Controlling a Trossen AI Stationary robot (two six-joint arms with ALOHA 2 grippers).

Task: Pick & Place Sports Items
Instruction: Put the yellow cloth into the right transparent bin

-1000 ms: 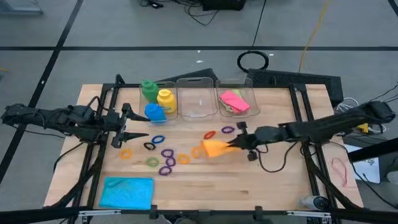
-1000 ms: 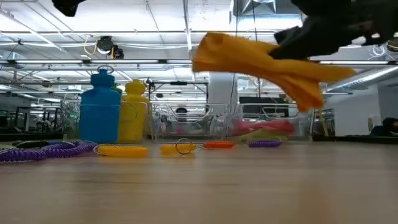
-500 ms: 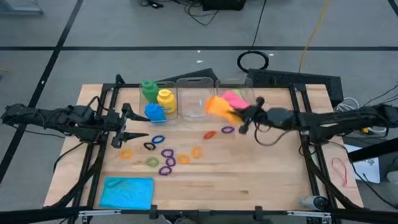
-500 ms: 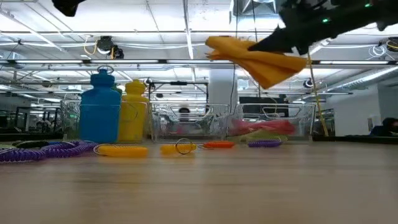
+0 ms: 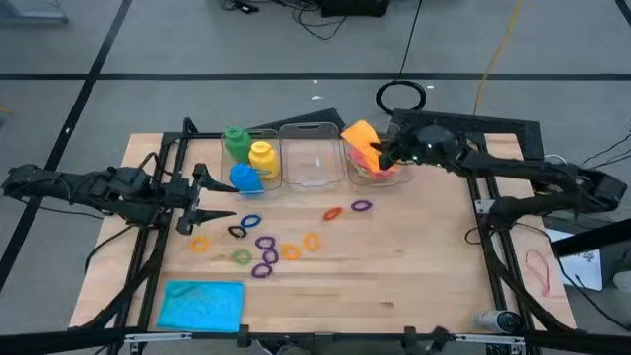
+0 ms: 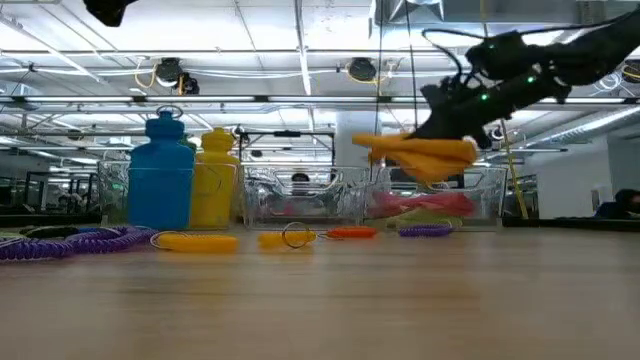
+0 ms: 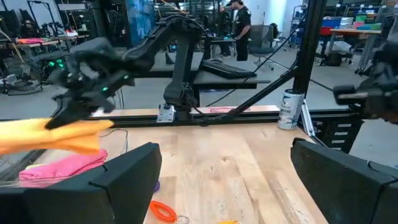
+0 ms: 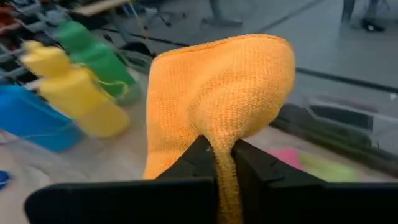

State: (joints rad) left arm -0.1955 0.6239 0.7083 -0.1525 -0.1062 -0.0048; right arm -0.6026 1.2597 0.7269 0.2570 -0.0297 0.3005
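- High view shows the orange cloth in the upper middle of the frame, pinched in the right gripper, whose fingers are closed tight on it.
- It hangs over the right clear bin, where the pink cloth lies.
- Green bottle, yellow bottle and blue bottle stand together at the left bin.
- Small rings lie scattered in the middle of the table.
- Blue cloth lies flat at the lower left.
- Left gripper waits at the left, near the blue bottle, its fingers spread wide and holding nothing.
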